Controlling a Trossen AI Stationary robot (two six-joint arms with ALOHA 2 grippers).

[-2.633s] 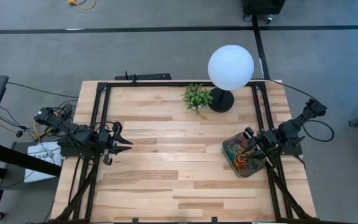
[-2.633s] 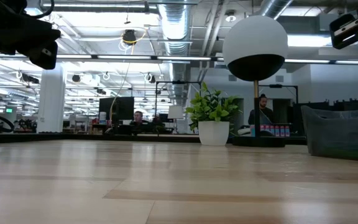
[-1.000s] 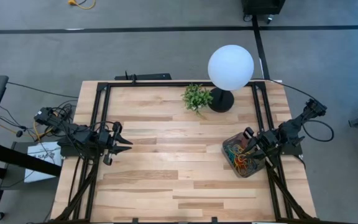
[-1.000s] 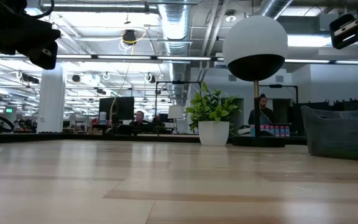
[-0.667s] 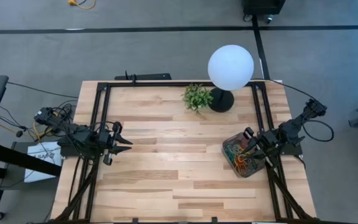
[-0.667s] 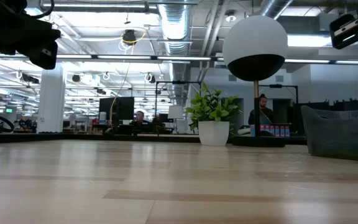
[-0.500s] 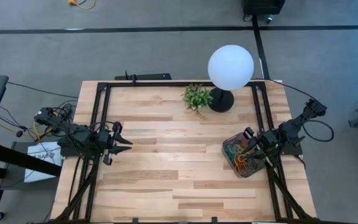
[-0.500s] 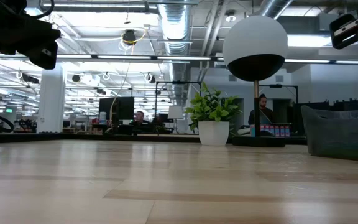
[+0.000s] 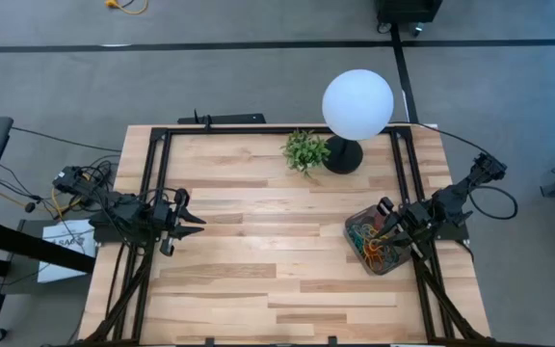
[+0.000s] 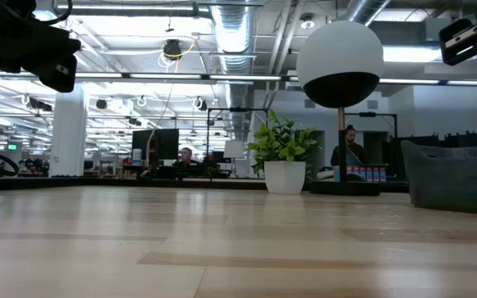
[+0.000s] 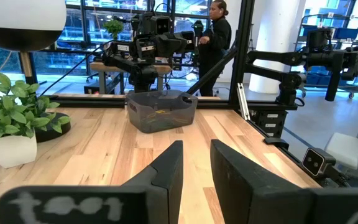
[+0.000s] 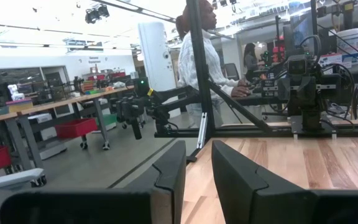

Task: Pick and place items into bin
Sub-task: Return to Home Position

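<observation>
The left gripper [image 9: 189, 220] rests at the left edge of the table [image 9: 258, 275] and the right gripper [image 9: 384, 220] hangs just over the bin [image 9: 352, 232], both with fingers slightly apart and empty, probably because the coloured rubber bands [image 9: 374, 247] lie inside that bin.

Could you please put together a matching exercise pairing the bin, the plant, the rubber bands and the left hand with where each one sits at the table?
Things:
1. bin
2. plant
3. rubber bands
4. left hand

Places:
A. beside the black lamp base
B. piled inside the bin
C. over the left side of the table, open and empty
D. near the table's right side, partly under the right hand

Pairs: 1-D, 2-A, 3-B, 4-C.
</observation>
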